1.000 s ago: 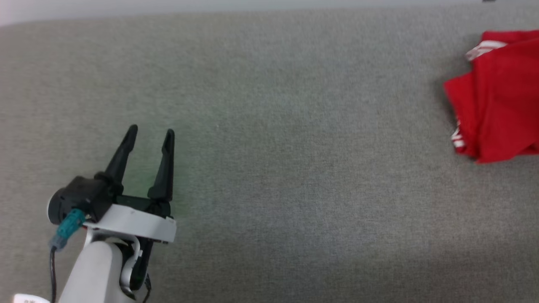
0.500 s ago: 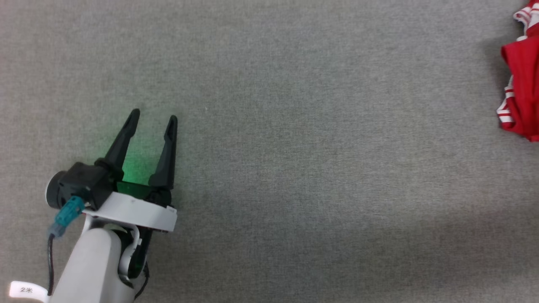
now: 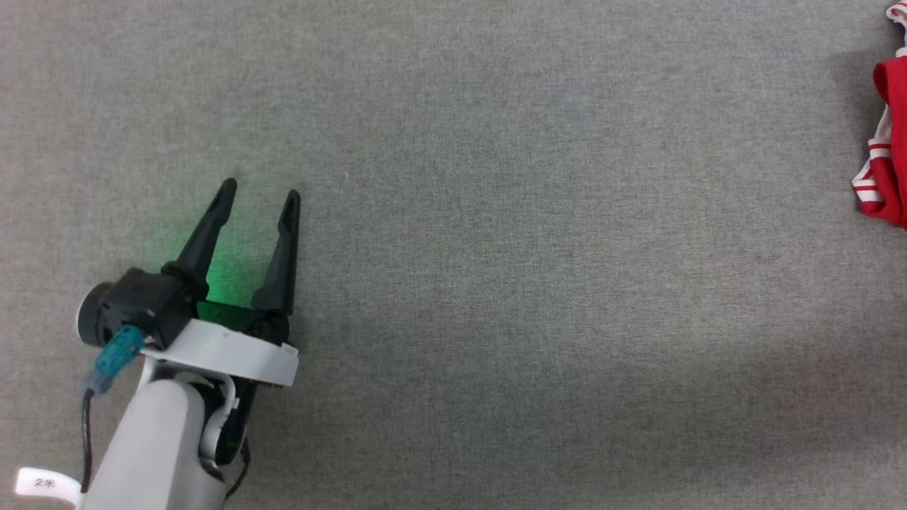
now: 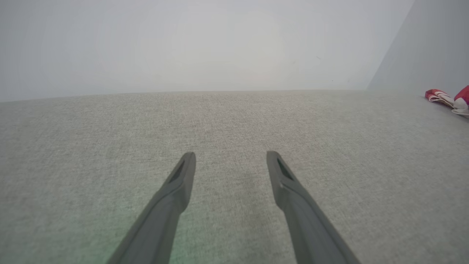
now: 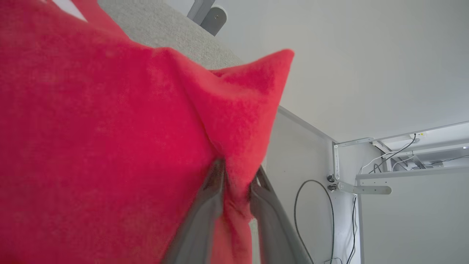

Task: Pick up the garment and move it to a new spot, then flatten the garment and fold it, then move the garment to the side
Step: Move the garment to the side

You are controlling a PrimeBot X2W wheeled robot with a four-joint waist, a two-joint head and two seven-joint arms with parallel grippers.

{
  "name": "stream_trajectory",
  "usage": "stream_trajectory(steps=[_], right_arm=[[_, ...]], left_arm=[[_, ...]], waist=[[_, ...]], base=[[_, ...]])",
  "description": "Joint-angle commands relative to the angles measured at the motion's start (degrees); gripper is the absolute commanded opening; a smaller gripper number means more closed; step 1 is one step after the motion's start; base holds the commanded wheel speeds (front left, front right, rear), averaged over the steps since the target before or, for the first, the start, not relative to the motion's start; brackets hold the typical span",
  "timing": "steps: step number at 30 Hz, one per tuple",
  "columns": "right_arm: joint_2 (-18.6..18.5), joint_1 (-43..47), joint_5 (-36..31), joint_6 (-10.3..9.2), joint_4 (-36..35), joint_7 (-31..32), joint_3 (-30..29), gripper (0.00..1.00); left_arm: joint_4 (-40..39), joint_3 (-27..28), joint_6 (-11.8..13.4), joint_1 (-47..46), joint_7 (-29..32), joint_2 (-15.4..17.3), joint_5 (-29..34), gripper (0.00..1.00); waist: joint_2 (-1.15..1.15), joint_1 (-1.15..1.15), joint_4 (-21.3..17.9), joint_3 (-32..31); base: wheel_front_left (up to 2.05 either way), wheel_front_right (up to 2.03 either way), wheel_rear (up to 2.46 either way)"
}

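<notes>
The left forearm (image 3: pixel 152 453) is a smooth, pale grey tube capped by a white collar (image 3: pixel 227 353). On the collar sits a black block (image 3: pixel 145 308) with a round drum at its side. A teal plug (image 3: pixel 113 360) feeds a thin black cable (image 3: pixel 86 439). A small white tag (image 3: pixel 44 484) carries dark marks. The left jaws are two long, black, tapering fingers (image 3: pixel 205 230) with a green glow at their base. The right jaws' fingers (image 5: pixel 273 220) look dark grey.

Left fingers (image 3: pixel 210 228) spread wide, pointing forward; right fingers (image 5: pixel 199 223) pinching garment (image 5: pixel 91 128).
</notes>
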Motion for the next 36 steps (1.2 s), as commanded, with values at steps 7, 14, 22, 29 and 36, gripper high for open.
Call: stream_trajectory(steps=[7, 14, 22, 29, 36], right_arm=[[2.61, -2.20, -2.76, -0.08, 2.73, -2.83, -0.68, 1.00], [5.26, -3.35, -4.30, -0.08, 4.22, -5.12, -0.87, 1.00], [9.43, -1.89, -3.93, -0.08, 4.28, -8.41, -0.94, 1.00], [13.35, 1.58, -1.54, -0.08, 2.04, -11.26, 0.30, 1.00], [16.60, 6.86, 1.28, -0.08, -0.92, -14.70, -0.46, 1.00]], left_arm=[[0.77, 0.42, -0.12, 1.02, -0.02, 0.41, -0.69, 1.00], [1.32, 0.78, -0.12, 2.52, -0.02, 0.69, -1.04, 1.00], [2.73, 0.84, -0.12, 4.94, -0.02, 0.38, -1.64, 1.00], [3.49, 1.83, -0.12, 8.05, -0.02, -0.31, -1.99, 1.00], [4.22, 3.56, -0.12, 11.71, -0.02, -1.05, -2.00, 1.00]], waist=[[0.00, 0.00, -1.11, -2.13], [0.00, 0.00, -2.82, -5.39], [0.00, 0.00, -3.57, -10.96], [0.00, 0.00, -2.58, -16.74], [0.00, 0.00, -0.44, -22.45]], base=[[0.00, 0.00, 0.00], [0.00, 0.00, 0.00], [0.00, 0.00, 0.00], [0.00, 0.00, 0.00], [0.00, 0.00, 0.00]])
